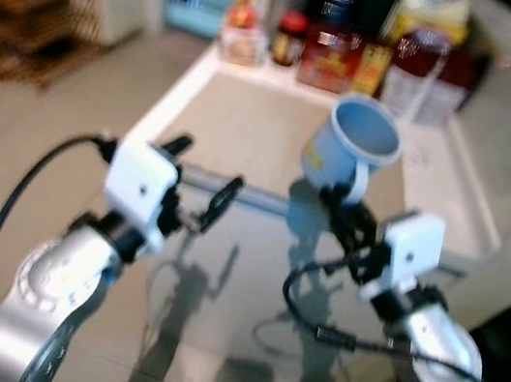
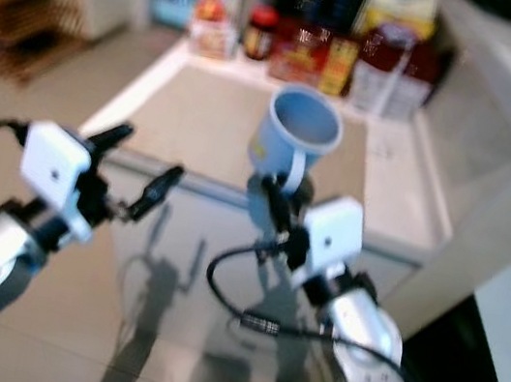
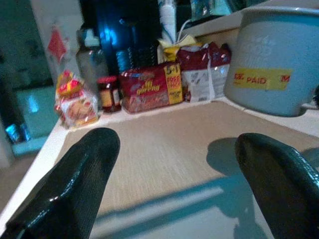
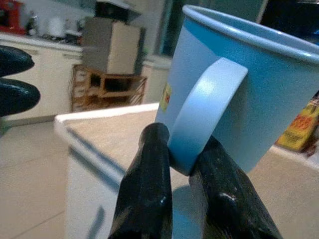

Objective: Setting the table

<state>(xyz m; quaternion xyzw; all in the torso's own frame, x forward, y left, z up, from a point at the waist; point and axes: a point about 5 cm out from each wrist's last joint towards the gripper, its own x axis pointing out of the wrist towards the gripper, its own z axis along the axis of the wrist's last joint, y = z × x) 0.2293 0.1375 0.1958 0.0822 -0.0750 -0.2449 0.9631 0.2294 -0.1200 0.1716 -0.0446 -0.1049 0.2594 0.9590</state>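
Right claw (image 4: 182, 164) tight on blue mug (image 4: 239, 94) handle

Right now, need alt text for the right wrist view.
The right claw pinches the pale handle of a light blue mug, held tilted above a beige table. Behind are a wooden rack and white cabinets.

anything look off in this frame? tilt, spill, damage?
The blue mug is tilted, its mouth tipped toward the camera, pinched by its handle alone in the right end effector above the table. No spill or damage visible. The left end effector is open, holding nothing.
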